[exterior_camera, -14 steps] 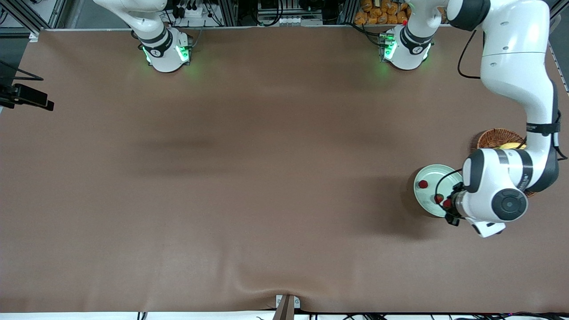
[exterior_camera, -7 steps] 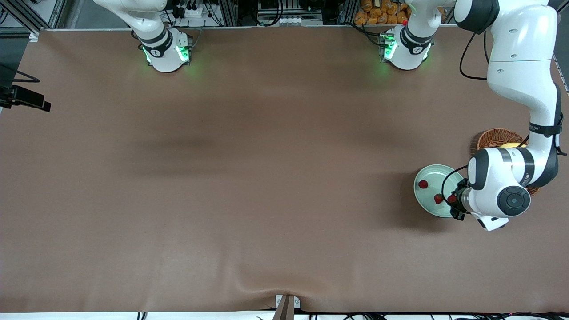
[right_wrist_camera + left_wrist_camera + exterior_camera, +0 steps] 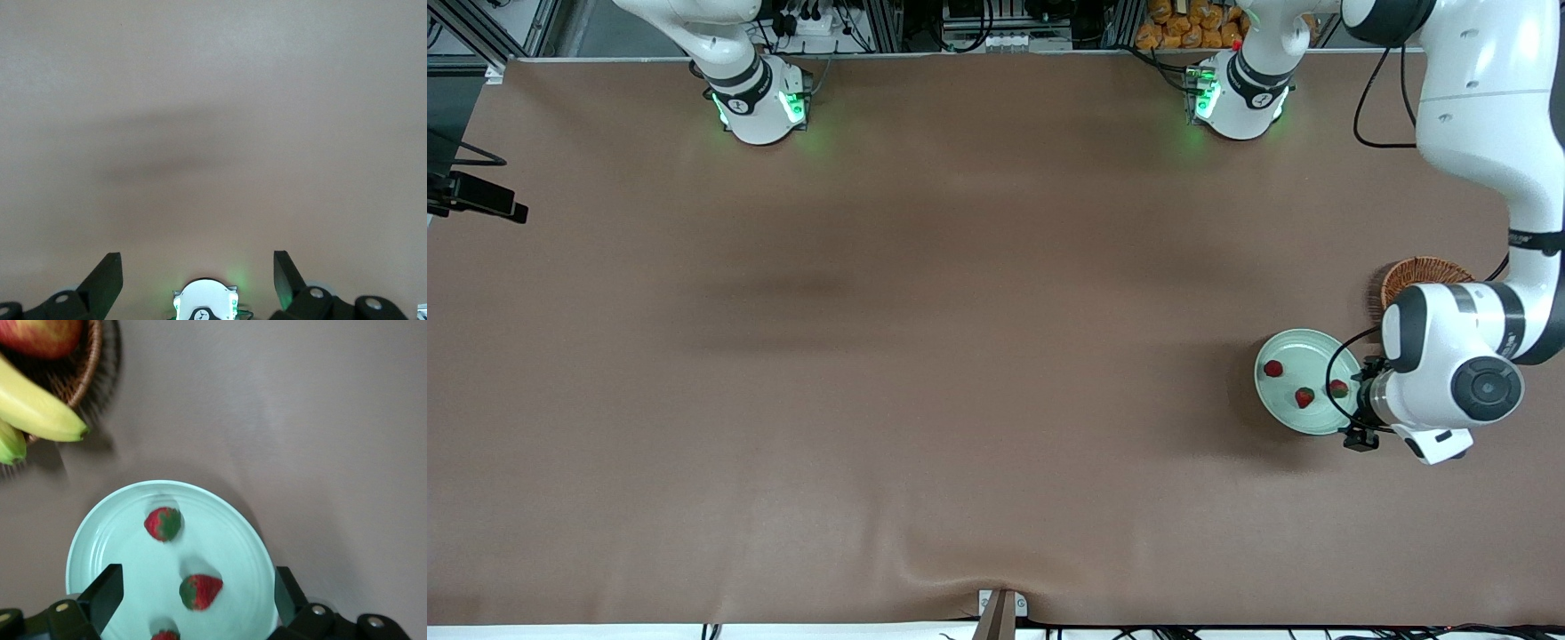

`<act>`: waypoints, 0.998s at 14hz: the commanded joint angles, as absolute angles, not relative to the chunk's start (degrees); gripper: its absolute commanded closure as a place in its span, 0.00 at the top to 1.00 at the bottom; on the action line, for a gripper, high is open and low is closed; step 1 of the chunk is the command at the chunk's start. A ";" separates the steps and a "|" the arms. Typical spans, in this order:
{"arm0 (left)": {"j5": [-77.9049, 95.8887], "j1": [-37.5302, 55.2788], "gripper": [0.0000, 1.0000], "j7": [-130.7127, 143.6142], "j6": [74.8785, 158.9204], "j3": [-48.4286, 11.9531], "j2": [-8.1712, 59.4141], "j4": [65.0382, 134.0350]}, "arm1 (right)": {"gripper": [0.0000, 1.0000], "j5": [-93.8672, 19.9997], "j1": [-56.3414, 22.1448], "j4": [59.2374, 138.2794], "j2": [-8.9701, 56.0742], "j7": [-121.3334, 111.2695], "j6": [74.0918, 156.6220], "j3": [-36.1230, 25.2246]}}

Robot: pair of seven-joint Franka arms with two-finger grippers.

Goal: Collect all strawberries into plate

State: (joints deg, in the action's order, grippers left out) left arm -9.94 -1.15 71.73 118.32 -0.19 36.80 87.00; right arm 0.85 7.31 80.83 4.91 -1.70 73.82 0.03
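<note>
all three strawberries point(image 3: 199, 591) lie on the plate point(image 3: 127, 520) beside the basket point(image 3: 1409, 271), my left gripper point(image 3: 193, 603) hangs over it with fingers apart and empty, my right gripper point(image 3: 197, 280) waits spread; risk: dropping low could nudge a berry off the rim.

No readable text, label, brand, number or sign shows in any view; markings on the arms are too small to read.
</note>
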 commanded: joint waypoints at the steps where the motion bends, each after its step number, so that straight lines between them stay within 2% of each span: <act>1: -11.34 -1.32 1.00 65.68 116.64 -2.54 30.34 89.65 | 1.00 1.85 7.29 80.95 4.48 -0.97 74.09 0.18; 8: -9.94 -1.67 1.00 46.88 112.69 -6.77 18.83 91.49 | 1.00 1.23 7.21 80.07 4.04 -0.88 77.70 0.09; 11: -5.10 -1.58 1.00 36.59 107.51 -6.85 13.20 91.41 | 1.00 0.79 7.03 80.07 3.96 1.49 77.52 0.00; 14: -4.31 -1.58 1.00 30.78 100.05 -10.45 7.84 91.41 | 1.00 -2.02 6.94 80.07 3.87 1.85 76.82 -0.35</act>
State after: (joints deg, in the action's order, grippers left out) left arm -5.42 -1.19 34.20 103.39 -8.13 12.72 88.74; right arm -0.18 7.28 80.24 4.59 0.54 77.76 0.03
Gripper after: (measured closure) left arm 0.000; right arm 0.000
